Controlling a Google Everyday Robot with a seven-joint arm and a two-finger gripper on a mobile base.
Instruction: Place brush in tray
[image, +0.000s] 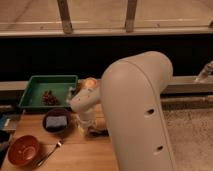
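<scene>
The green tray (35, 82) stands at the back left of the wooden table. The brush (99, 132) lies on the table right of the dark bowl; only a short dark piece of it shows beside the arm. My gripper (89, 128) points down just above the brush's left end, under the white wrist (84, 102). The large white arm link (135, 110) fills the middle and right and hides the rest of the brush.
The tray holds a brown clump (49, 97) and a pale item (70, 92). A dark round bowl (56, 122) with a blue-grey block sits left of the gripper. A red-brown bowl (22, 150) and a metal fork (50, 151) lie front left.
</scene>
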